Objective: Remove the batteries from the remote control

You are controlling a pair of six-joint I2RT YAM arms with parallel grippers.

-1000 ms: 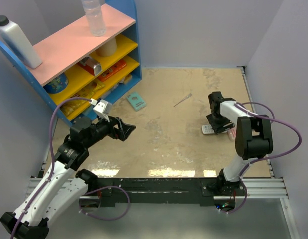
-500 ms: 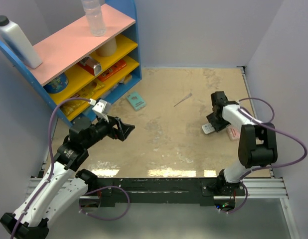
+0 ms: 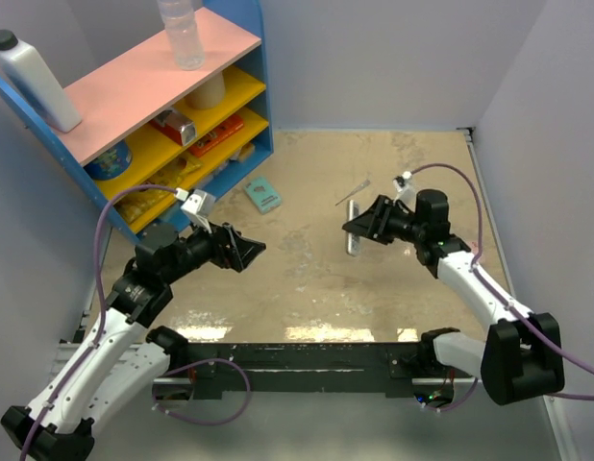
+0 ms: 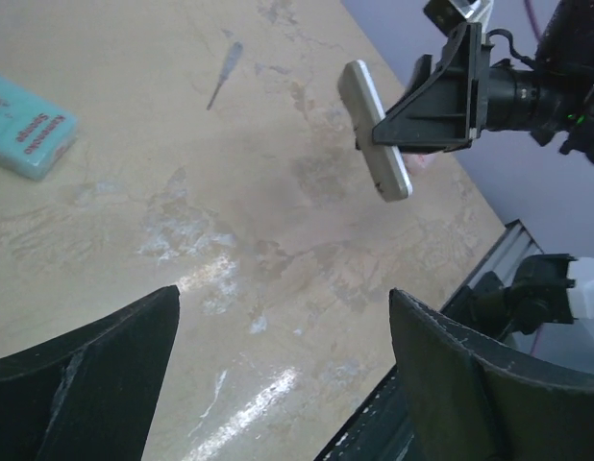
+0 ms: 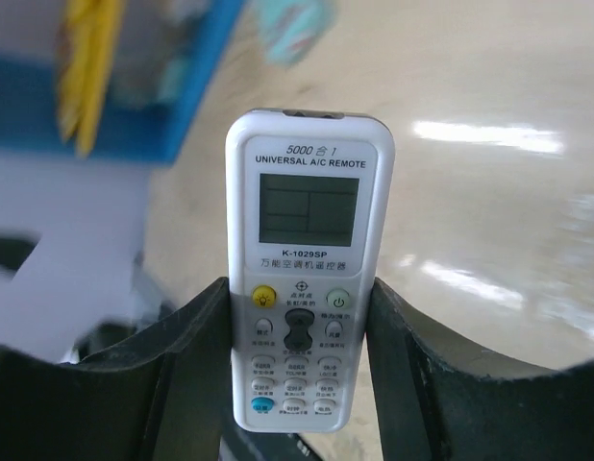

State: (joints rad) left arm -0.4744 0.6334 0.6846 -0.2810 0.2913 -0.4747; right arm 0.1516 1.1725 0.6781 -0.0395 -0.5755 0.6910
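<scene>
My right gripper is shut on the remote control, a slim white-grey bar held above the middle of the table. In the right wrist view the remote control shows its screen and buttons, with the gripper clamping its lower half from both sides. My left gripper stands open to the left of it, pointing toward it with a gap between. In the left wrist view the open gripper holds nothing, and the remote control hangs edge-on ahead. The batteries are hidden.
A teal flat box lies near the shelf foot, and a thin grey stick lies behind the remote. The blue shelf unit with yellow and pink boards fills the back left. Walls close the table at back and right.
The right arm lifted the remote off the table at the right and swung it left to mid-table, turning it upright. The left gripper has barely moved.
</scene>
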